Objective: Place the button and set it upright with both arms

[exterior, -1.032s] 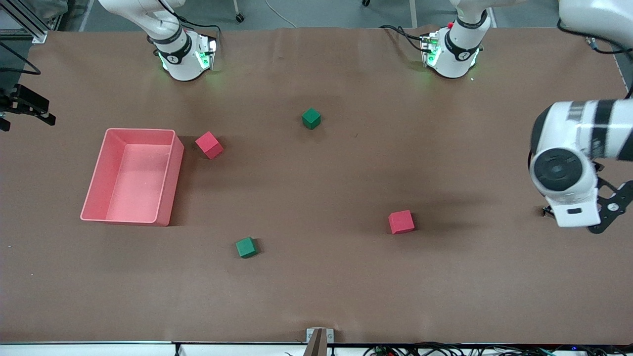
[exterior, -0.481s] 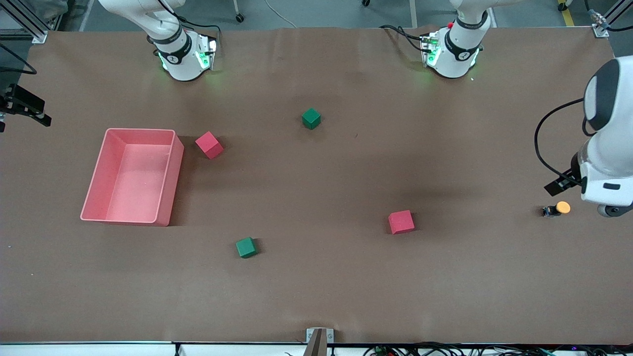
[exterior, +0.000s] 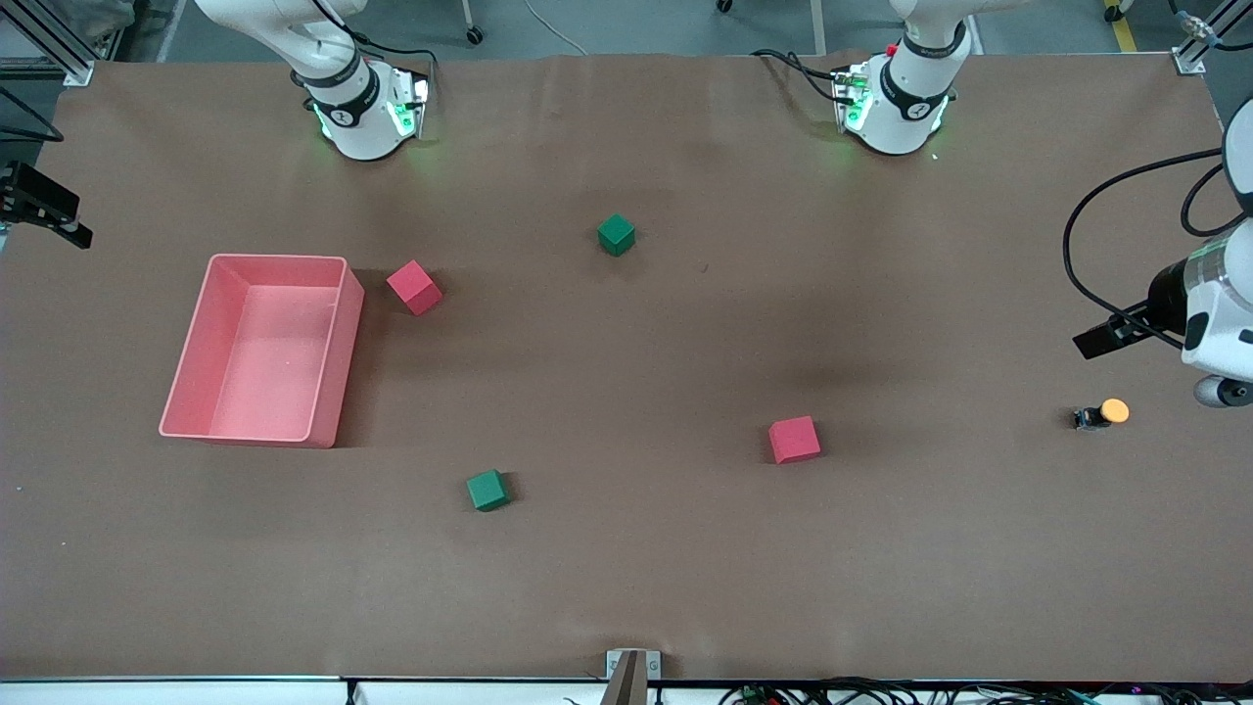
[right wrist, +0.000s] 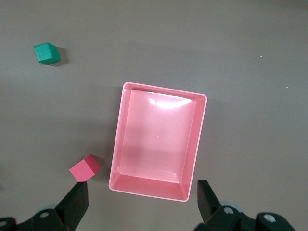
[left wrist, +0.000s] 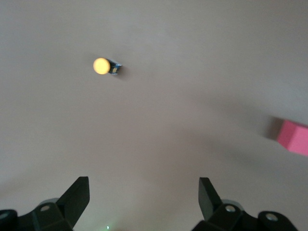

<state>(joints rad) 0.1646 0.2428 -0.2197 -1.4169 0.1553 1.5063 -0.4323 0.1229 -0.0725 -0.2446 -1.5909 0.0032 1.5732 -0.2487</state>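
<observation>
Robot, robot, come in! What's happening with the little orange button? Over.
Left gripper open, high over table near button. Right gripper open, above pink bin. Button lying on its side, untouched. Nothing in the way.

Button (exterior: 1104, 414) on table (exterior: 626, 568), left-arm end.

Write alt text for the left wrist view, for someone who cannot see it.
A tiny button with a round orange cap lies on its side on the brown table, well clear of the left gripper, whose two black fingers stand wide open and empty. A pink-red cube shows at the picture's edge.
</observation>
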